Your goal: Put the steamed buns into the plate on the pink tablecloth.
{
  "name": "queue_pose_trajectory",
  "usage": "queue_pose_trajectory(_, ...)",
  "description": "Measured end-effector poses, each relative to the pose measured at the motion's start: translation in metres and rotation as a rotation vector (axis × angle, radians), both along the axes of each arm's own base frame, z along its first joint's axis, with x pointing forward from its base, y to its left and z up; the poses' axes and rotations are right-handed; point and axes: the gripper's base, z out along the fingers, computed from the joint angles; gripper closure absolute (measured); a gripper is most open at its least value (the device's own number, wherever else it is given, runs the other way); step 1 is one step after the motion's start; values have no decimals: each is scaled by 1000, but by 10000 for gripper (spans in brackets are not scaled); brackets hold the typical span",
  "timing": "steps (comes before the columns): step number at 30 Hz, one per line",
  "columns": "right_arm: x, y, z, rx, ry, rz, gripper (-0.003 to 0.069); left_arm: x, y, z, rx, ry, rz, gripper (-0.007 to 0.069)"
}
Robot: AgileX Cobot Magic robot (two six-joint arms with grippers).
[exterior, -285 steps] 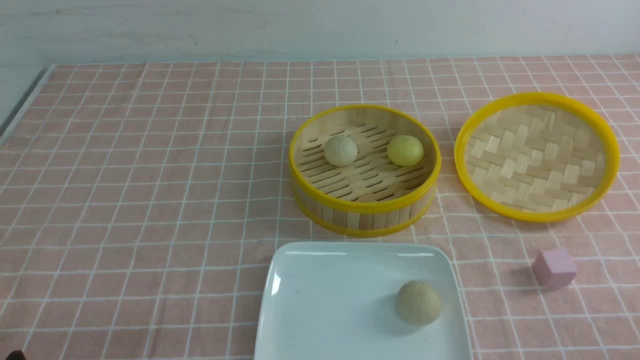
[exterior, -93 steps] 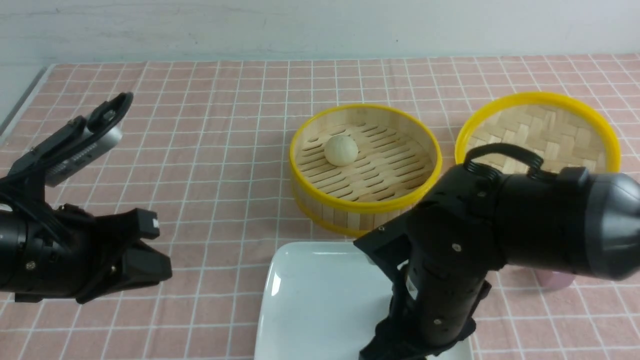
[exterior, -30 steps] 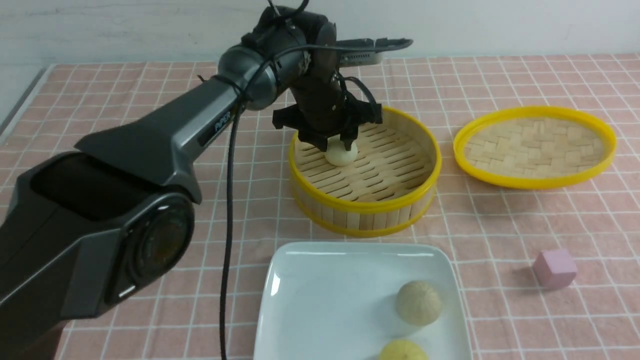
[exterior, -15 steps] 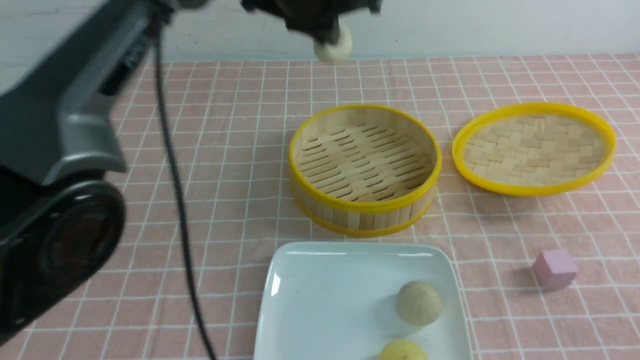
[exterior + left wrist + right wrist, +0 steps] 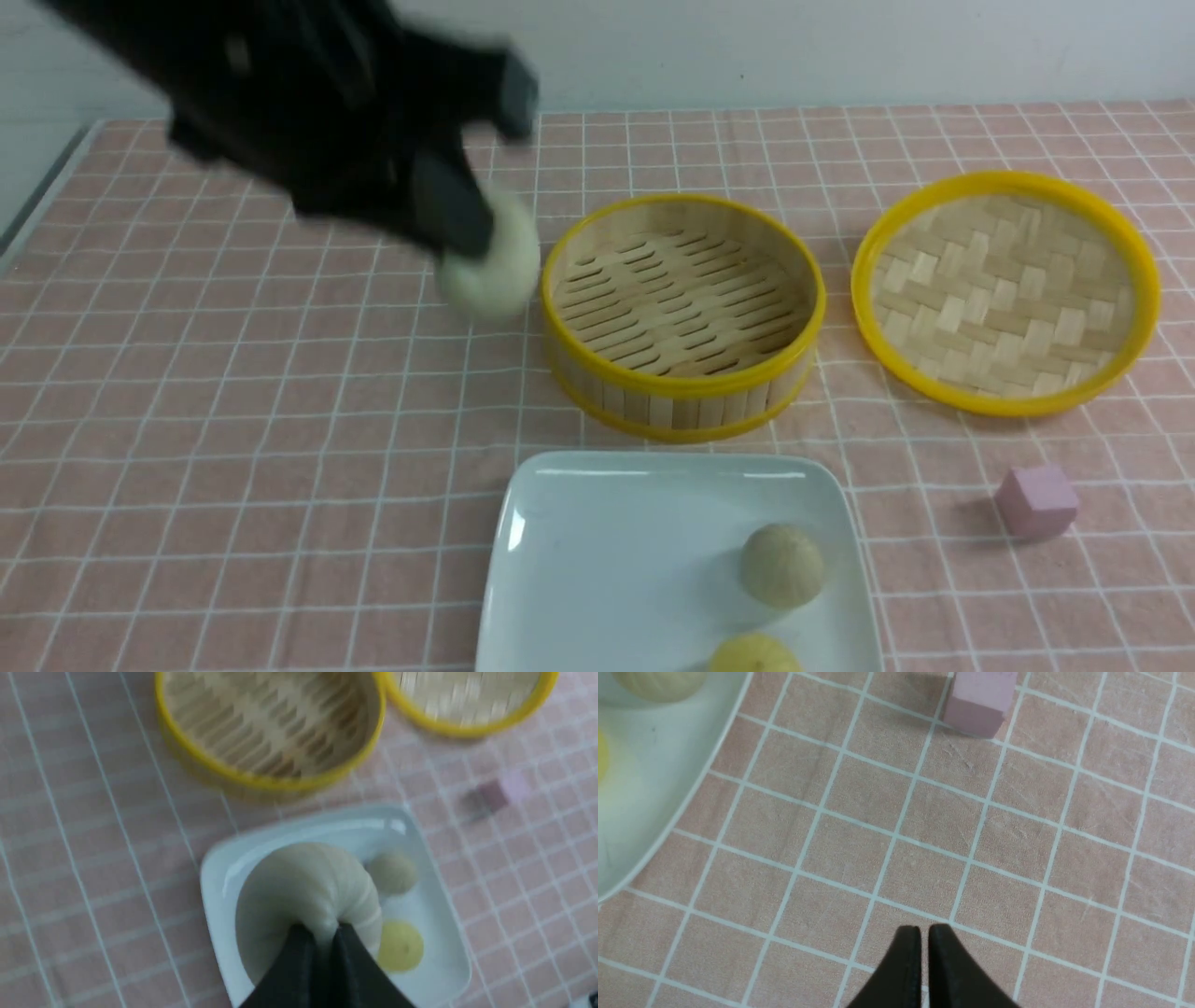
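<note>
My left gripper (image 5: 462, 229), blurred by motion, hangs above the pink tablecloth (image 5: 233, 420) just left of the steamer. It is shut on the cream-white steamed bun (image 5: 492, 266). In the left wrist view that bun (image 5: 303, 891) bulges around the closed fingertips, with the plate (image 5: 434, 970) below it. The white plate (image 5: 607, 560) at the near edge holds a tan bun (image 5: 782, 565) and a pale yellow bun (image 5: 752, 655). In the right wrist view, my right gripper (image 5: 924, 931) is shut with nothing in it, over bare cloth beside the plate's corner (image 5: 626, 812).
The round yellow-rimmed bamboo steamer (image 5: 681, 317) stands empty behind the plate. Its woven lid (image 5: 1006, 291) lies upturned to the right. A small pink cube (image 5: 1036, 501) sits on the cloth right of the plate.
The left gripper closed on the cream-white bun in the steamer, lifted it out, then swung down and left with it. The steamer is now empty.
</note>
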Motion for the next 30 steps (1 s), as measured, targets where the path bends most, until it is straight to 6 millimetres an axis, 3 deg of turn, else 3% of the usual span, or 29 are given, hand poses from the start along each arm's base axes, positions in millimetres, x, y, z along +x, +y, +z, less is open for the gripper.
queue_pose_trajectory(2, 0, 0, 0, 2, -3, 1, 607, -5, -11, -55, 11, 90, 0, 594)
queue_pose_trajectory(5, 1, 1, 1, 7, -10, 2, 604, -13, -32, -108, 31, 158, -28, 594)
queue_pose_trajectory(8, 1, 1, 1, 10, -15, 3, 600, -16, -54, -138, 48, 177, -64, 592)
queue_pose_trajectory(12, 1, 1, 1, 11, -14, 3, 593, -10, -74, -160, 38, 148, -70, 585)
queue_pose_trajectory(18, -1, 0, -1, 3, 14, -3, 587, -2, -81, -180, 52, 153, -54, 506)
queue_pose_trajectory(22, -7, -4, 2, -21, 59, -17, 587, -1, -82, -184, 56, 158, -50, 363)
queue_pose_trajectory(25, -18, -12, 25, -4, 44, -36, 597, 7, -80, -177, 64, 129, -57, 230)
queue_pose_trajectory(30, -47, -30, 65, 88, -93, -51, 667, 19, -76, -153, 104, 87, -85, 141)
